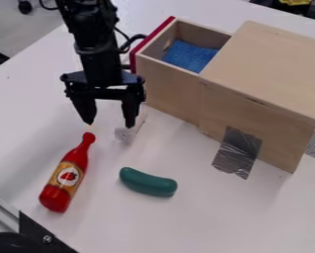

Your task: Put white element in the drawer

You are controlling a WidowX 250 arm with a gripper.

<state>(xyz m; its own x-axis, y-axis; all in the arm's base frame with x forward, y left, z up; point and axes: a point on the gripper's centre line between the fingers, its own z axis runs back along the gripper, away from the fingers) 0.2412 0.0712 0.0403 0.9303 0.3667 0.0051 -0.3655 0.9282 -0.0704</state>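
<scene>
The black gripper (pixel 109 122) hangs at the upper left with its two fingertips well apart, and nothing is visible held between them. A pale, partly see-through white element (pixel 125 133) lies on the table just beneath and behind the right finger, which hides part of it; whether they touch I cannot tell. Right of the gripper, the wooden drawer (pixel 165 81) with a red front edge is pulled out of its box. Its top is uncovered, and a blue cloth or sponge (pixel 189 55) lies inside.
The drawer's wooden box (pixel 265 64) fills the upper right, with silver tape (pixel 237 152) running from its side onto the white table (pixel 186 222). A red sauce bottle (pixel 68 175) lies below the gripper, and a dark green toy vegetable (pixel 147 182) lies to the bottle's right.
</scene>
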